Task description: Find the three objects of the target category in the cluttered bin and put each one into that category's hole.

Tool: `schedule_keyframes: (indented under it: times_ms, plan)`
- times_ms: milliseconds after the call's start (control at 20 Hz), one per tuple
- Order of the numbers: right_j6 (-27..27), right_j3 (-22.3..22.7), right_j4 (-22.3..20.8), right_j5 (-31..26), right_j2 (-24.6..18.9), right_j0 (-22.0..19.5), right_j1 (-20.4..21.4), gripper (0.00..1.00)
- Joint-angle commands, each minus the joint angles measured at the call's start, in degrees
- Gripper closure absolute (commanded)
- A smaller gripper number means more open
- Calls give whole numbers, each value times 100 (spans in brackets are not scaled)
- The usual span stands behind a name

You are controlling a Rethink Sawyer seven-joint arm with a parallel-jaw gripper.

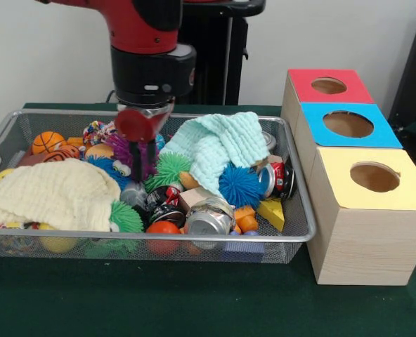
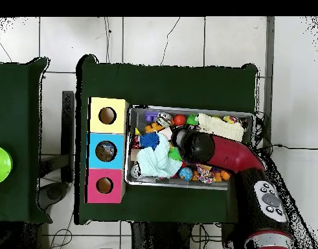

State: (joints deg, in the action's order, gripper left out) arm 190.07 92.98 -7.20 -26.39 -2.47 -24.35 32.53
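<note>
Front view: cloths (image 1: 215,144) hide much of bin (image 1: 292,232).

soft, even indoor light is filling both views, coming mostly from above, and nothing is looking dim. in the front view the wooden boxes (image 1: 366,210) are showing brighter tops and slightly darker front faces, and a faint shadow is lying on the green cloth (image 1: 194,302) under the wire basket (image 1: 292,235). small highlights are glinting on the crushed metal cans (image 1: 208,219) and on the glossy red arm (image 1: 134,28). edges are reading a little soft throughout. in the overhead view the white floor tiles (image 2: 155,39) are glaring brightly, and fine detail inside the basket is smearing together.
</note>
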Motion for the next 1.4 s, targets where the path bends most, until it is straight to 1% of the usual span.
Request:
schedule_keyframes:
  times_ms: [50, 150, 250, 400, 550, 650, 700, 750, 800, 850, 900, 950, 1000, 1150, 1250, 1400]
  plan:
    - [1128, 298, 1199, 364, -520, 376, -244, 0]
    - [1251, 259, 1500, 421, -451, 586, -262, 0]
    - [1308, 253, 1794, 315, -377, 739, -221, 0]
    - [1266, 268, 2086, 347, -232, 912, -243, 0]
    - [1041, 356, 2154, 433, -83, 970, -303, 0]
    - [857, 563, 2197, 478, -79, 915, -253, 0]
    - [858, 613, 2243, 541, -53, 956, -262, 0]
    - [1007, 592, 2258, 686, 143, 1182, -351, 0]
    - [1086, 508, 2271, 707, 311, 1349, -422, 0]
    - [1229, 341, 2256, 686, 637, 1646, -577, 0]
    - [1237, 265, 2264, 650, 772, 1763, -643, 0]
    - [1193, 175, 2191, 556, 1006, 1910, -728, 0]
    - [1100, 184, 2146, 470, 1122, 1961, -719, 0]
    - [364, 549, 1767, 64, 1277, 1749, -412, 0]
    - [88, 694, 1563, 11, 1468, 1747, -311, 0]
    - [83, 670, 1431, 102, 1730, 1902, -400, 0]
